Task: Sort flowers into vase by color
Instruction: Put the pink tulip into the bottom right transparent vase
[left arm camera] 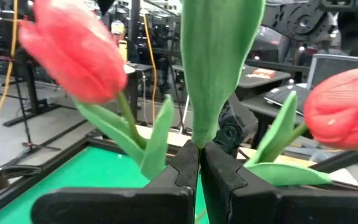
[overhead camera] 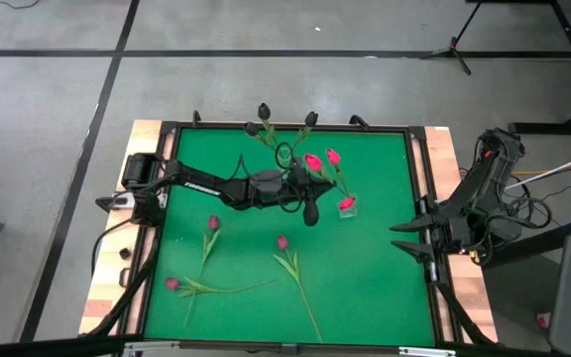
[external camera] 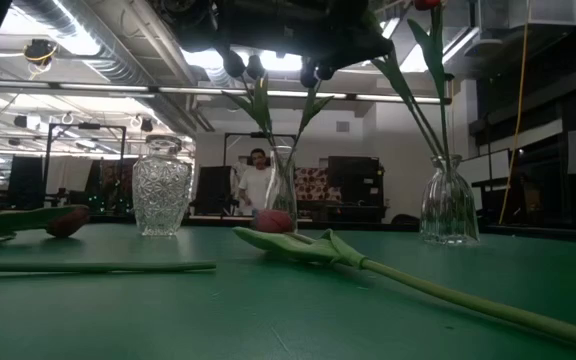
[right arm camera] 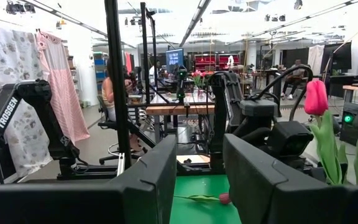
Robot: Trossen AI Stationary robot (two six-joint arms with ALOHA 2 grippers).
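My left gripper (overhead camera: 309, 206) (left arm camera: 199, 167) is over the table's middle, raised beside the bright pink-red tulips (overhead camera: 313, 162) whose stems stand in a clear vase (overhead camera: 346, 205) (external camera: 449, 200). It is shut on a green tulip leaf. Two pink-red heads (left arm camera: 73, 53) (left arm camera: 344, 106) flank its fingers. Near-black tulips (overhead camera: 263, 112) stand in a slim vase (external camera: 281, 195) toward the far edge. Three magenta tulips (overhead camera: 213, 224) (overhead camera: 282, 242) (overhead camera: 171, 284) lie flat on the green mat. My right gripper (overhead camera: 409, 238) (right arm camera: 201, 180) waits open at the right edge. My left gripper pinches a broad green leaf at its lower, narrow end (left arm camera: 199, 138) between the two fingers. The leaf rises upright above the fingers, clear of the table. Which flower head belongs to it, I cannot tell.
An empty cut-glass vase (external camera: 162, 200) stands on the mat. The mat sits in a black frame (overhead camera: 419, 178) on a wooden table top. The mat's right part in front of the parked right arm is bare. A person (external camera: 258, 185) stands far behind the table.
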